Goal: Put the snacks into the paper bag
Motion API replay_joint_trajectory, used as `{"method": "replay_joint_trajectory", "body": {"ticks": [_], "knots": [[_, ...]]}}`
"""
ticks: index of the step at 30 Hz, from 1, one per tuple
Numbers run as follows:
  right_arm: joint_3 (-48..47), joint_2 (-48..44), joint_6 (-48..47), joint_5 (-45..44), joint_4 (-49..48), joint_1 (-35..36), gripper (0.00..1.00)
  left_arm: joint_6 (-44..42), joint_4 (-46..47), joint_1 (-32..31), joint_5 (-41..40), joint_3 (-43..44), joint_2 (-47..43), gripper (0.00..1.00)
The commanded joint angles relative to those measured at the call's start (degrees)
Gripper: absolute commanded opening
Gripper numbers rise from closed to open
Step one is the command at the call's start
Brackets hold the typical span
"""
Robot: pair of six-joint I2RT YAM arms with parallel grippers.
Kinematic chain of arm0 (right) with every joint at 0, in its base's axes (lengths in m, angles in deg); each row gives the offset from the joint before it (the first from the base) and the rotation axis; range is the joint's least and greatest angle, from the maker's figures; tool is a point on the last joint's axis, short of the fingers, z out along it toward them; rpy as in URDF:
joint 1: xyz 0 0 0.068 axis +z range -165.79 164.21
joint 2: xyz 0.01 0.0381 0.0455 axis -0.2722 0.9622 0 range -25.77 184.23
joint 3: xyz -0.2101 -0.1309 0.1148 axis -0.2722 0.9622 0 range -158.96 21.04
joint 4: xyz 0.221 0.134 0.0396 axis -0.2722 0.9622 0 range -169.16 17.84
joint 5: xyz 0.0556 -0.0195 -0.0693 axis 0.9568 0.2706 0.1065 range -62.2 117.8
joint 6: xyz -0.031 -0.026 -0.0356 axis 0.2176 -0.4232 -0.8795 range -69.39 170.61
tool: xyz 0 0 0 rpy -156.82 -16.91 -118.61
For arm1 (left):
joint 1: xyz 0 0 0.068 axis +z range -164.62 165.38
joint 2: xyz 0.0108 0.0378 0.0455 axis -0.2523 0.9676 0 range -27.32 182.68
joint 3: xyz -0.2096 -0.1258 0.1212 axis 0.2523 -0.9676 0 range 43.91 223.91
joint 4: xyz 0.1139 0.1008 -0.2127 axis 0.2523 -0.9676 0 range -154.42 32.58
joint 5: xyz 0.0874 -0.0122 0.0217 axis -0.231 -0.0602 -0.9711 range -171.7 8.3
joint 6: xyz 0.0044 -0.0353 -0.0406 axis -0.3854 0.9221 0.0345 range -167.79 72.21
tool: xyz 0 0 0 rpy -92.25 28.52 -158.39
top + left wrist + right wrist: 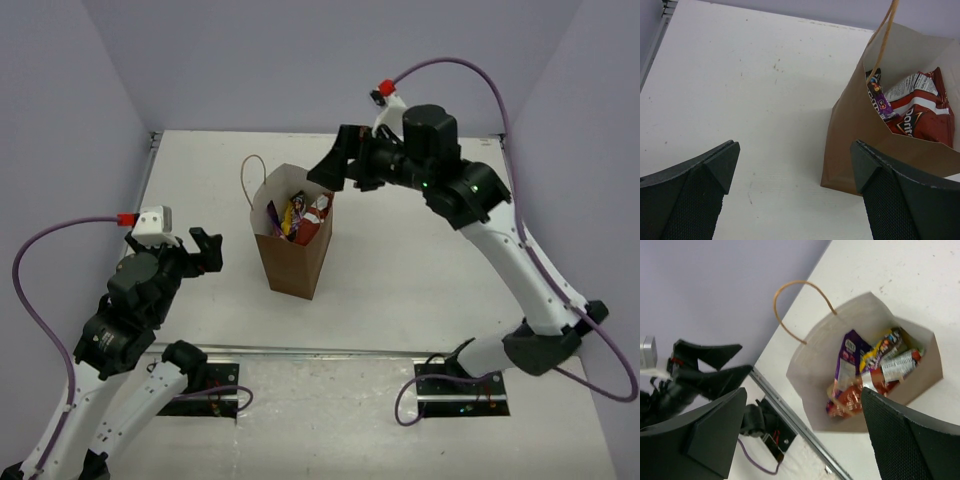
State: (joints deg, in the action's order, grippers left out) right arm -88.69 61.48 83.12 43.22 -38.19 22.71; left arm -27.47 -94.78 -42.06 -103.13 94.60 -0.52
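The brown paper bag [293,255] stands upright mid-table with its loop handle [250,180] at the back left. Snacks fill it: a big red chip bag [921,114], a purple packet [846,358] and a yellow-brown wrapper [881,346]. My right gripper [335,165] hovers open and empty just above the bag's far right rim. My left gripper [205,250] is open and empty, left of the bag and apart from it. The bag also shows in the left wrist view [850,145] and the right wrist view [815,365].
The white table [420,260] is walled by lilac panels at the back and sides. A metal rail [320,350] runs along the near edge, with both arm bases below it. Purple cables loop from each arm.
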Motion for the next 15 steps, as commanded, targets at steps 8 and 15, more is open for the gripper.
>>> {"method": "replay_joint_trajectory", "body": {"ticks": [8,15], "knots": [[44.31,-36.94,0.36,-15.41,-17.67,-0.09,0.99,-1.07,2.65,0.02,-0.19,-0.69,-0.88,1.00],[63.50,-50.94,1.86,-23.67,-18.14,-0.09,0.99,-1.16,2.91,0.02,0.16,-1.04,-0.97,1.00]]}}
